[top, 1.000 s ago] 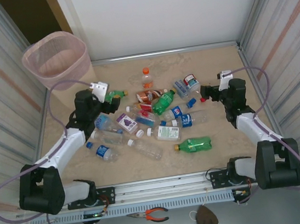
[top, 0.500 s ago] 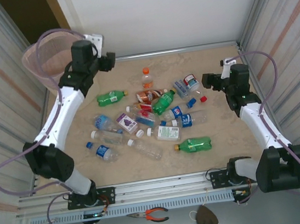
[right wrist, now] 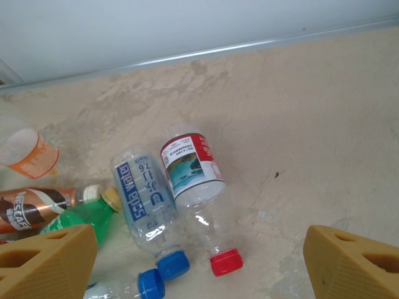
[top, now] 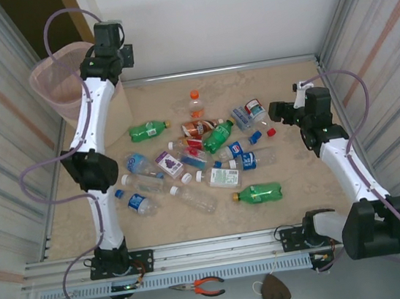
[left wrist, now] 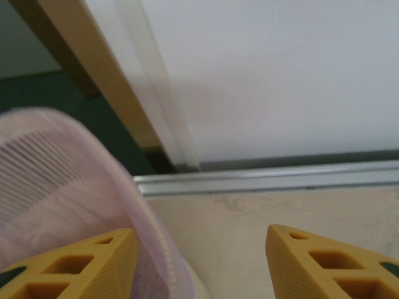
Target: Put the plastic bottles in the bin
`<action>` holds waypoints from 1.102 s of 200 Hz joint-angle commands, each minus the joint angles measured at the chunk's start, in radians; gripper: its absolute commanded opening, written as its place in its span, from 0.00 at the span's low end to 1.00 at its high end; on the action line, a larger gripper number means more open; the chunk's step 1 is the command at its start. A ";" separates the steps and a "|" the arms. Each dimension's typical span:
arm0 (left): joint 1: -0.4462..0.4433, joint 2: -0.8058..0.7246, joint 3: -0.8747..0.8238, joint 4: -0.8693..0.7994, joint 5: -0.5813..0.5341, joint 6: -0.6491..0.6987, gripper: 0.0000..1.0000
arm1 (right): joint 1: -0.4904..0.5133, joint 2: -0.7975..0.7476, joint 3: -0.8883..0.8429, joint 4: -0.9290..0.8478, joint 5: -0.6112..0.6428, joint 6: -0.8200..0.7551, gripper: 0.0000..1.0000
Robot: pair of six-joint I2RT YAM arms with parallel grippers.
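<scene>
Red-capped bottle lies cap toward the right gripper, jaws wide, empty. Left gripper at bin rim, jaws apart, empty

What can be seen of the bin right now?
The bin is a tall beige wastebasket with rounded corners. It stands upright at the far left corner of the table. A translucent pink bag with fine ribbing lines it and folds over the rim. The left tool, open and holding nothing, hangs by the rim. Whether it touches the bag cannot be told.
</scene>
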 commanded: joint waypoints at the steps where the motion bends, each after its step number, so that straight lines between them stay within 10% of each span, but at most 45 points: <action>1: 0.025 0.016 0.025 -0.059 0.034 -0.048 0.53 | 0.009 -0.017 0.024 -0.012 0.013 0.025 0.85; 122: 0.038 -0.168 -0.218 -0.098 0.108 0.140 0.09 | 0.024 -0.009 0.043 -0.012 0.005 0.028 0.84; 220: 0.160 -0.486 -0.589 -0.159 0.304 0.418 0.00 | 0.069 -0.009 0.056 -0.011 -0.002 0.026 0.83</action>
